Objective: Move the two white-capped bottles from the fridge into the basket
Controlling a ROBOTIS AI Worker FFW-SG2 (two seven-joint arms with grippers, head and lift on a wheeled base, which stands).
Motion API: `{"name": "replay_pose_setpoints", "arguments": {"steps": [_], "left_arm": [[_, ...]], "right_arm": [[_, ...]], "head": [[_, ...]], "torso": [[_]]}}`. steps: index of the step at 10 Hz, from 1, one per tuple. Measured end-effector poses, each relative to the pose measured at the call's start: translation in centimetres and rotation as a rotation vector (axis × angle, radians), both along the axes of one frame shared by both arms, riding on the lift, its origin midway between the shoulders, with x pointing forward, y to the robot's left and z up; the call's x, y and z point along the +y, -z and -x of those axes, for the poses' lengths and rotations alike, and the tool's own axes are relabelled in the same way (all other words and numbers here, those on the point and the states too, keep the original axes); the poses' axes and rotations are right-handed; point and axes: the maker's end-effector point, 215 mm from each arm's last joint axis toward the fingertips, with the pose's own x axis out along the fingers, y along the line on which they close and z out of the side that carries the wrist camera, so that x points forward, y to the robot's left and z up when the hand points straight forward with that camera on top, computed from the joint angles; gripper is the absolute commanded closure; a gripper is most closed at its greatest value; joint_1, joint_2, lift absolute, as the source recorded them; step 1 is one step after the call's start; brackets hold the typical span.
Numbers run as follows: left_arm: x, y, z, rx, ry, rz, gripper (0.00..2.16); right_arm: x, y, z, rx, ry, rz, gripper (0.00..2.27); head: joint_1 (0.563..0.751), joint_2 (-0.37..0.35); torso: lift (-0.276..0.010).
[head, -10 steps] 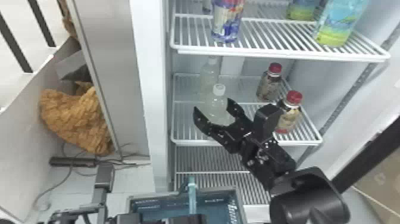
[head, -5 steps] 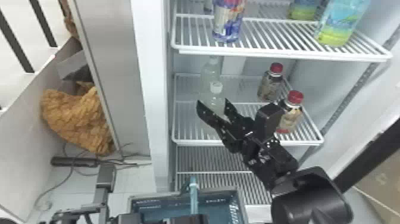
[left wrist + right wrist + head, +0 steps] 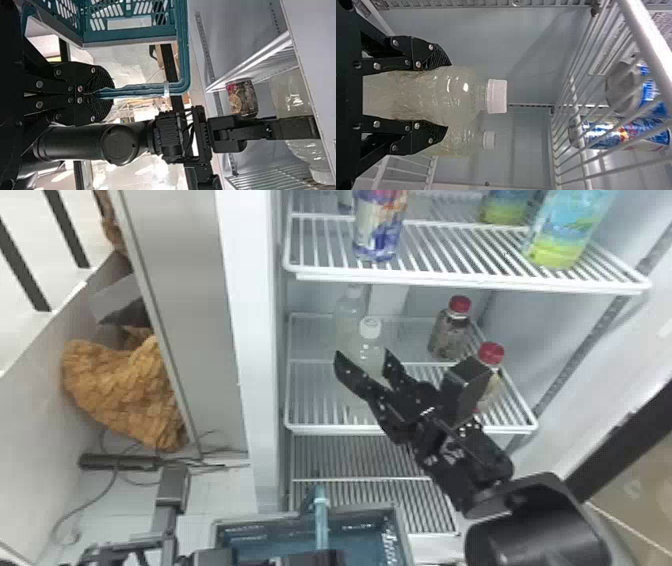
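Here's the right hand [image 3: 361,357], right in the middle of the frame, and it's pinching the front white-capped bottle [image 3: 371,347]! One black finger lies along each side of the clear body, the white cap clear of the tips, and the right wrist view has both fingers against it. That bottle is upright, lifted just off the fridge's middle shelf [image 3: 320,429], and still standing there is the rear white-capped bottle [image 3: 349,312], just behind it and a touch to its left in the head view.

They have company in this fridge [image 3: 250,340]: two red-capped bottles, one farther back [image 3: 450,335] and one nearer the front [image 3: 494,382], both toward the right of the same shelf, the nearer one partly hidden by the arm. Up top, the upper shelf [image 3: 465,282] carries a blue-and-red labelled container [image 3: 377,227], with a blue-and-green bottle [image 3: 565,235] at upper right.

Down at bottom centre, it's the basket [image 3: 265,521], a blue one with slotted walls, outside the fridge and below the shelves. In the left wrist view the left hand [image 3: 95,93] is pressed together on the basket's handle [image 3: 142,90], pinching it between the fingertips.
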Motion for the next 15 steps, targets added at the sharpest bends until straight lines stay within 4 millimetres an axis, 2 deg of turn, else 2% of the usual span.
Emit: {"name": "replay_pose_setpoints", "arguments": {"steps": [4, 11, 15], "left_arm": [[-0.1, -0.1, 0.0, -0.001, -0.001, 0.003, 1.16], [-0.1, -0.1, -0.1, -0.003, -0.001, 0.001, 1.16], [0.0, -0.1, -0.2, -0.003, -0.002, 0.001, 1.16]], "right_arm": [[-3.2, -1.3, 3.8, 0.062, 0.048, -0.016, 0.88], [-4.6, -1.5, 12.1, 0.247, 0.051, -0.032, 0.88], [-4.1, 1.1, 17.0, 0.471, 0.027, 0.0, 0.88]], "head": [[0.695, -0.175], [0.695, -0.226], [0.695, -0.237]], "torso": [[-0.26], [-0.26], [-0.26]]}}
